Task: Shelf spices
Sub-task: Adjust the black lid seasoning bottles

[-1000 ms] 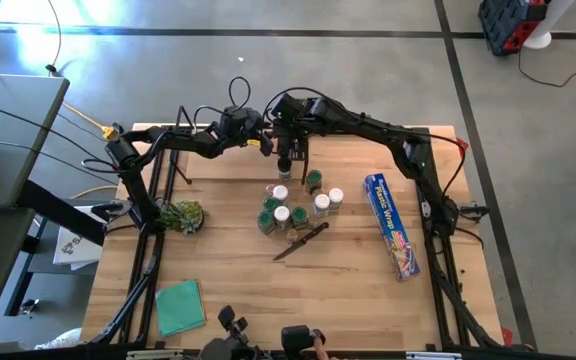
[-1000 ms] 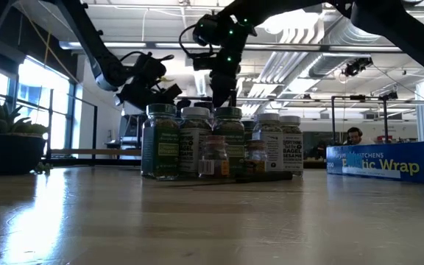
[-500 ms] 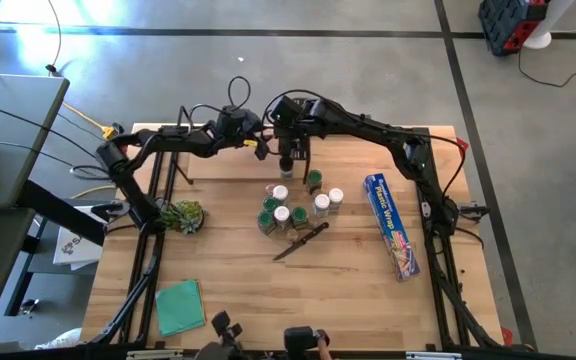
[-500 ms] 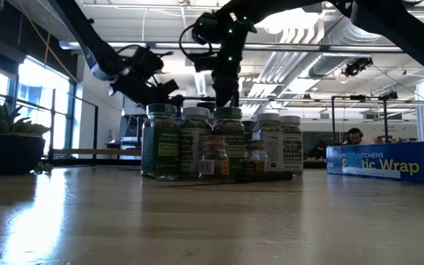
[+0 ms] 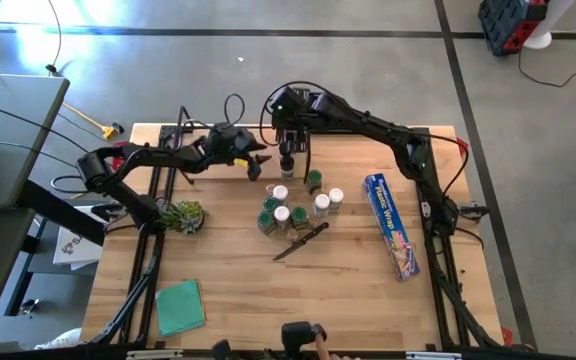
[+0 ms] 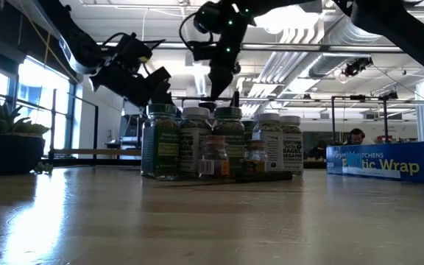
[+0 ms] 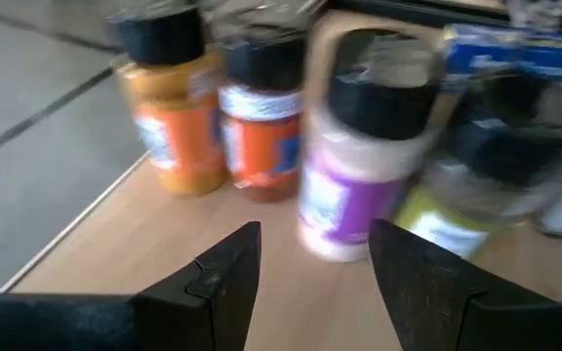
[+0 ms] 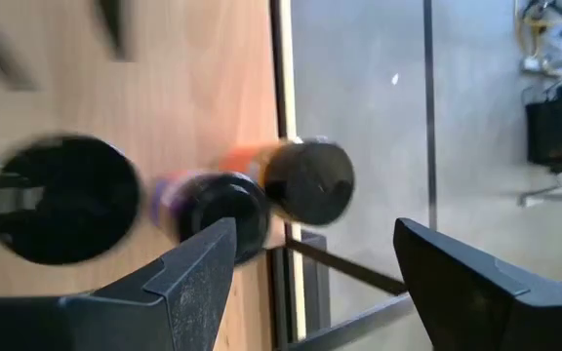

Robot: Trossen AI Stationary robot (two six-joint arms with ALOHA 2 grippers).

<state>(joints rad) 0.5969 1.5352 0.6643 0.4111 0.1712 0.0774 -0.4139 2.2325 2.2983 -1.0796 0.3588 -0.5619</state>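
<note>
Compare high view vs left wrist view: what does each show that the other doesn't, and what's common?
High view only: the knife, green cloth, plant, the jar cluster mid-table, and the right end effector open above the shelf.
Left wrist only: labels on the shelved jars, orange jar, red-orange jar and purple-labelled jar, all black-capped.
Both: the blue wrap box, and the left end effector, open and empty, beside the shelf.

The spices (image 5: 296, 205) are standing clustered at mid-counter (image 5: 228, 270), with the knife (image 5: 301, 240) lying just in front of them, the wrap box (image 5: 391, 226) lying to their right, the plant (image 5: 180, 215) sitting to their left, and the shelf (image 5: 218, 165) standing behind them at the far edge.
</note>
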